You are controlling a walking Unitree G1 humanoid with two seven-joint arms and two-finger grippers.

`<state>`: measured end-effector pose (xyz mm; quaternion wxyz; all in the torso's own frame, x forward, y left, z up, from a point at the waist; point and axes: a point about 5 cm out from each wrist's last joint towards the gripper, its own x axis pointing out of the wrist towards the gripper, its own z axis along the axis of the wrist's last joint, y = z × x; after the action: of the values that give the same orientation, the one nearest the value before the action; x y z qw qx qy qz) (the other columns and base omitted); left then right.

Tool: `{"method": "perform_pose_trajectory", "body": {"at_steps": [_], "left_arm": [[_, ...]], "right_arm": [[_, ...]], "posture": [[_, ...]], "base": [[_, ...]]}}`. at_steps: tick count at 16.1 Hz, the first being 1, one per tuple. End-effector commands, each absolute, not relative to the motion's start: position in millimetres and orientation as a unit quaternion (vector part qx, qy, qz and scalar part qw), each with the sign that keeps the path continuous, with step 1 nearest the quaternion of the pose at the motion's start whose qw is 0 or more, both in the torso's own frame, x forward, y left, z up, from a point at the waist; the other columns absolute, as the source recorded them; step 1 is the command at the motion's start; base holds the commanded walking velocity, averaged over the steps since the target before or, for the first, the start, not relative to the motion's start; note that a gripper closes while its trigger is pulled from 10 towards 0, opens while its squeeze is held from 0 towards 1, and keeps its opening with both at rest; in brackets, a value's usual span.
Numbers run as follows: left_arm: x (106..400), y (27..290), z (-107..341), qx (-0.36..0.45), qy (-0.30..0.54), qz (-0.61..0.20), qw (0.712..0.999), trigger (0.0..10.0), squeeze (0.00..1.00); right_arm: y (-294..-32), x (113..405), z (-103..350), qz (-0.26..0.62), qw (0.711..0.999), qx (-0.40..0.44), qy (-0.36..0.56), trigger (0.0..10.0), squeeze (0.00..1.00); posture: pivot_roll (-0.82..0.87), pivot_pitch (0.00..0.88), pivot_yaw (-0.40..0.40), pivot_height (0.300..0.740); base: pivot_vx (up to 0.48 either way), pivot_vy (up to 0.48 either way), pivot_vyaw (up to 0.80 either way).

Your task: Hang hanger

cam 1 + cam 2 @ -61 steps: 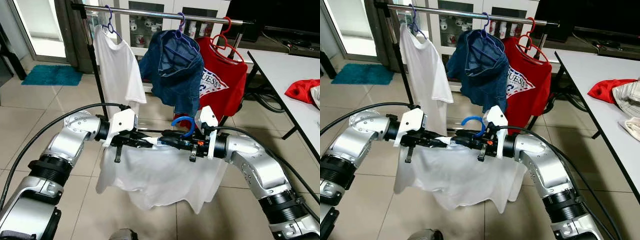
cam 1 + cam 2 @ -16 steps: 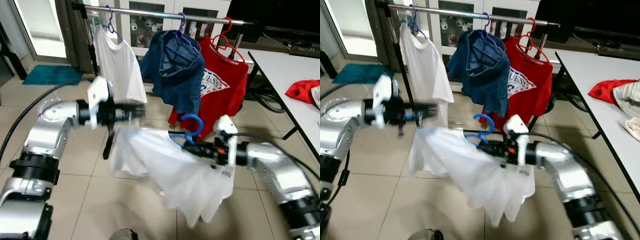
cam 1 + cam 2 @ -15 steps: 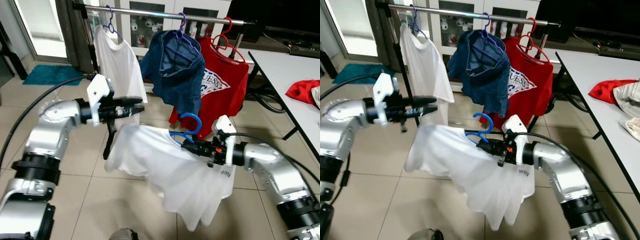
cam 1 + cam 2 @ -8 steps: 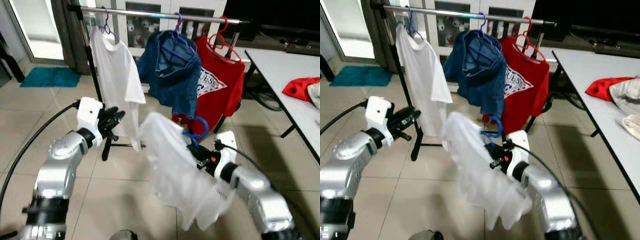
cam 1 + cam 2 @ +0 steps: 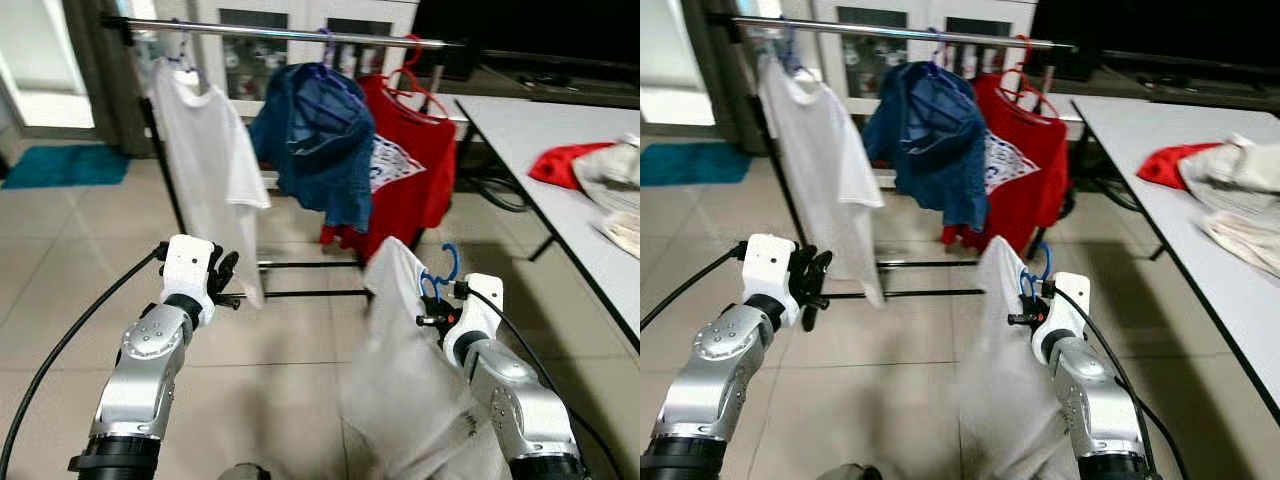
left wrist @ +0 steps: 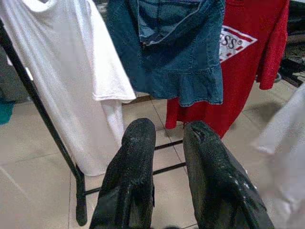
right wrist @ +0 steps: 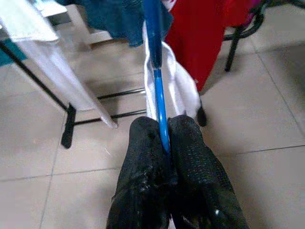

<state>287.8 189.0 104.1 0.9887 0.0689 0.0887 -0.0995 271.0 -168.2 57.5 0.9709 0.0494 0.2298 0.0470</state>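
While the right claw [image 7: 164,143] is clamped on the blue hanger [image 5: 441,272] w/ the white shirt [image 5: 400,370], low & well short of the rail [image 5: 300,35], hanging is still undone, left claw [image 6: 167,143] slack, empty.

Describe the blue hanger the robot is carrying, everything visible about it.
The blue hanger looks like thin plastic, with a curved hook pointing up. A white shirt is draped on it and hangs down toward the floor. The right hand pinches its thin bar between shut fingers, holding it below the rail and in front of the red shirt.
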Motion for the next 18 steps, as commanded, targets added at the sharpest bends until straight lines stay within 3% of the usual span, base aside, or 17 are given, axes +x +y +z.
{"method": "perform_pose_trajectory", "body": {"at_steps": [1, 4, 8, 18], "left_arm": [[289, 186, 111, 0.075, 0.078, -0.099, 0.989, 10.0, 0.00], [292, 180, 109, 0.066, 0.084, -0.097, 0.990, 10.0, 0.00], [294, 175, 115, 0.058, 0.083, -0.102, 0.990, 10.0, 0.00], [294, 176, 116, 0.053, 0.099, -0.091, 0.989, 10.0, 0.00]], "right_arm": [[-168, 285, 81, 0.044, 0.987, 0.026, 0.155, 10.0, 0.00], [-161, 288, 90, 0.051, 0.988, 0.033, 0.139, 10.0, 0.00], [-163, 294, 96, 0.039, 0.991, 0.046, 0.121, 10.0, 0.00], [-159, 291, 97, 0.022, 0.989, 0.088, 0.119, 10.0, 0.00]], "posture": [[-0.04, 0.003, -0.037, 0.740], [-0.04, 0.002, -0.031, 0.740], [-0.04, 0.011, -0.029, 0.740], [-0.04, 0.031, -0.015, 0.740]], "base": [[0.289, 0.000, 0.00], [0.291, 0.000, 0.00], [0.297, 0.000, 0.66], [0.224, 0.000, 0.00]]}}
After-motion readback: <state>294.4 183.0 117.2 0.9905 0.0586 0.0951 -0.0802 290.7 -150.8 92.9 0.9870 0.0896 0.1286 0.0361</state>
